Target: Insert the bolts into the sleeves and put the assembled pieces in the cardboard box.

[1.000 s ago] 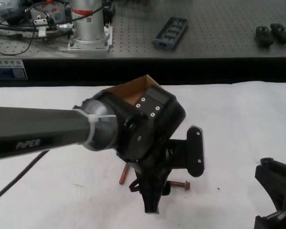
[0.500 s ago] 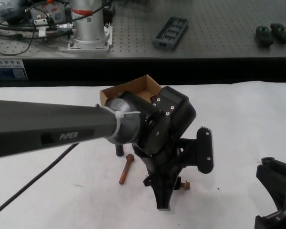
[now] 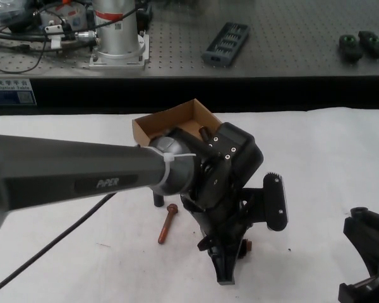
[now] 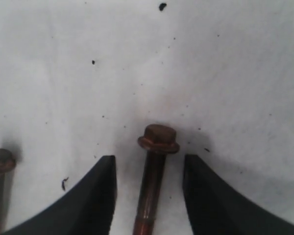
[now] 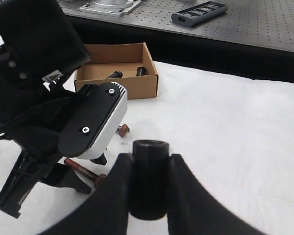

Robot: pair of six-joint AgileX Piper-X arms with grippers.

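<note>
Bolt: coppery hex-flange steel bolt (image 4: pixel 154 186), lying on the white surface (image 4: pixel 210 73).
Handling: likely rigid, slick; grip mid-shank.
Left fingers (image 4: pixel 95 196): spread, straddling it.
Right fingers (image 5: pixel 115 200): pinching black cylindrical sleeve (image 5: pixel 149 181).

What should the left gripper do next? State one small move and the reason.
Probably close the left gripper on the bolt: its open fingers straddle the shank on the white cloth, and the right gripper holds a sleeve to receive it.
</note>
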